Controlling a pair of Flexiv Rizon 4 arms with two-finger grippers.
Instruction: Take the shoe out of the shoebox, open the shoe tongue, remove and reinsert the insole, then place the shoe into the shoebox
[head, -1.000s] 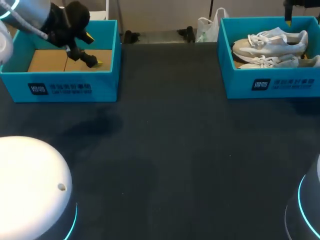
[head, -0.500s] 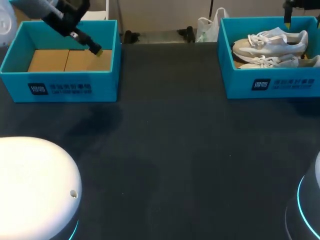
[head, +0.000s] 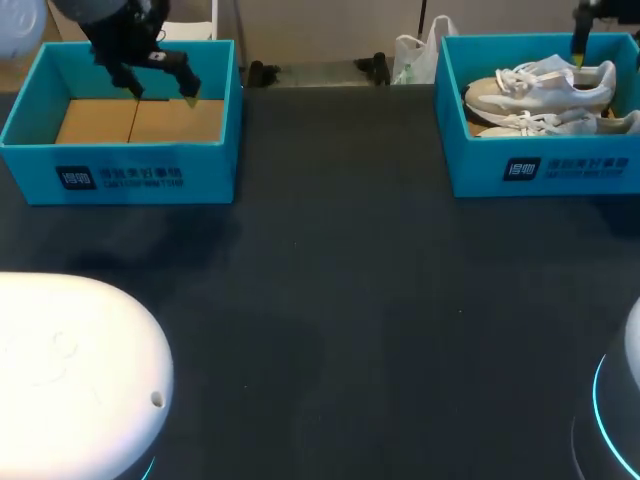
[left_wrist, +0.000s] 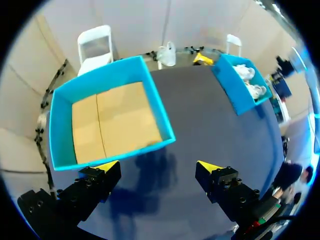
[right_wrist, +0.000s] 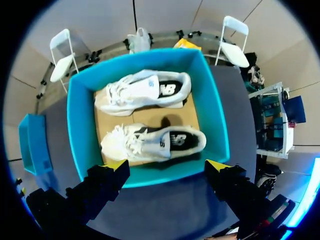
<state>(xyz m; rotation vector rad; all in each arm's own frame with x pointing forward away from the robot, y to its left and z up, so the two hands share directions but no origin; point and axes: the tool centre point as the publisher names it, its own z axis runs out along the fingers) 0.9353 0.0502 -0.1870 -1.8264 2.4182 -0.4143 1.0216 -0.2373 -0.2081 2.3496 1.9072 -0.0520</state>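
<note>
White laced shoes (right_wrist: 145, 92) in rectangular shoebox (right_wrist: 81, 135)

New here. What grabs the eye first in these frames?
Two white lace-up sneakers lie side by side in the bright blue cardboard shoebox at the far right of the dark table, with the right gripper open above the box. At the far left stands a matching blue box with a brown cardboard floor, and the left gripper hangs open by it.

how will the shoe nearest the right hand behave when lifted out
Probably light: the shoe looks like a soft trainer. Its upper likely squashes under a pinch rather than holding shape. The loose laces may dangle or snag on the way out.
</note>
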